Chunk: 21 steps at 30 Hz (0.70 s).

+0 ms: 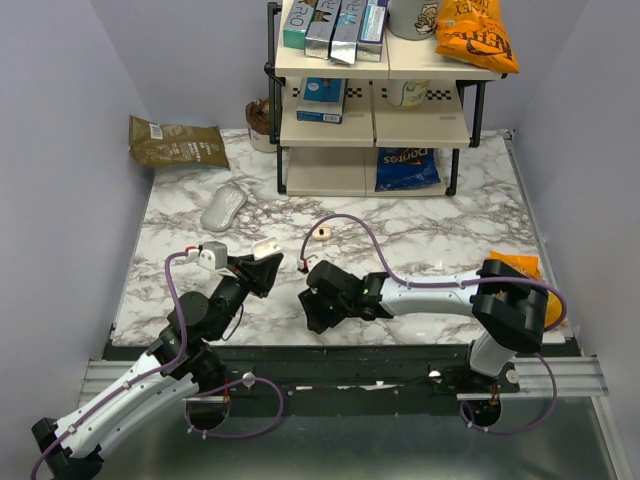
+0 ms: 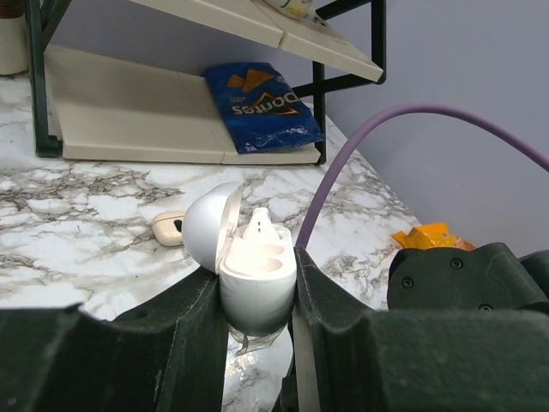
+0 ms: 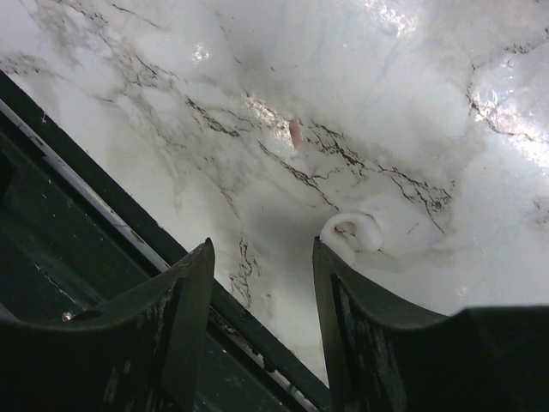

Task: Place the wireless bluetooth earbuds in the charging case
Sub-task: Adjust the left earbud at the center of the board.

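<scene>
**Grip state.** The left gripper [image 2: 254,283] is clamped on the charging case [image 2: 257,262], one finger on each side of the lower shell. The right gripper [image 3: 262,257] has its jaws apart. The marble table [image 1: 450,230] and its dark edge show between them.

**Location of the parts.** The case is held above the table, near its front edge. A loose earbud [image 1: 322,232] lies flat on the marble, right by the right gripper's fingertips.

**Governing relation.** In the right wrist view, the earbud lies just beside one fingertip. It lies to the right of the held case, and close by the right gripper's tips. The right gripper is clearly closer to it than the left. The right arm is the free one, so the pick-up most likely falls to it.

**Orientation.**
- Earbud: its curved white shape is visible, but the piece is too small to tell which end is the stem.
- Case: it stands upright between the fingers, with the lid swung open to the left in the left wrist view and the cavity facing up.
- A pale tip rises from the cavity. It appears to be one earbud already seated, but this is not certain.
</scene>
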Available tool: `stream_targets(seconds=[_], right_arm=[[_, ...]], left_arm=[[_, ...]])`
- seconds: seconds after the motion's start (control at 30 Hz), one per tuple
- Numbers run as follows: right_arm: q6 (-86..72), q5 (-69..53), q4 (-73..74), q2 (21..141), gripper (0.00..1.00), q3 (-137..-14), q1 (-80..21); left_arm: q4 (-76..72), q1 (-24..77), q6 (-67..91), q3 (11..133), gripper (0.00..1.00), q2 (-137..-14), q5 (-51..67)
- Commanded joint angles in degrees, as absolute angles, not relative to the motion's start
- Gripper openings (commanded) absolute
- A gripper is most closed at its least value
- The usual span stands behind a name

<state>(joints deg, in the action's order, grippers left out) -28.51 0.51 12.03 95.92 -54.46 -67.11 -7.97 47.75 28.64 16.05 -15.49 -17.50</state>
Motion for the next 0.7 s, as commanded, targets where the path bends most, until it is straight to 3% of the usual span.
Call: stream_targets(seconds=[0.0, 0.67], right_arm=[[-29.35, 3.07, 12.83, 94.92, 0.58, -52.82, -66.97], [-27.25, 2.29, 10.72, 92.46, 0.60, -52.91, -66.88]], left_arm=[[-8.35, 47.90, 28.83, 16.08, 0.00, -15.56, -18.46], [-8.79, 47.90, 28.74, 16.26, 0.00, -16.26, -18.19]])
